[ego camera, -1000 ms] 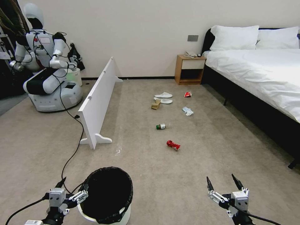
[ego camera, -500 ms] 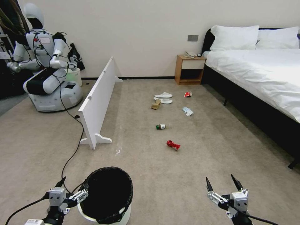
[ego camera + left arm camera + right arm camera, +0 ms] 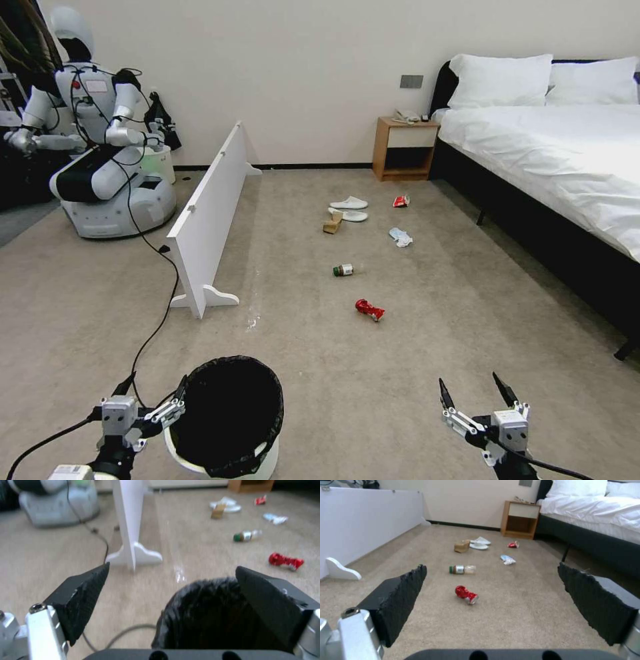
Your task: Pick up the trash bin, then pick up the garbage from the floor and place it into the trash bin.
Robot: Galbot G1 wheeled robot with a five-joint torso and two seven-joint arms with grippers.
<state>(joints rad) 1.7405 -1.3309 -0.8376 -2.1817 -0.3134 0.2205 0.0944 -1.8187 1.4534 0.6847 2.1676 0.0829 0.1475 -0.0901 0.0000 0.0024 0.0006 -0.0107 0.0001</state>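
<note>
Our left gripper, jaws spread, sits just beside the trash bin, one finger reaching over the rim nearest it. Our right gripper, also spread and empty, hangs well apart from the bin.

Matt beige carpet covers the floor. The trash bin is smooth white plastic, lined with a crinkled black plastic bag. The nightstand looks wooden.
</note>
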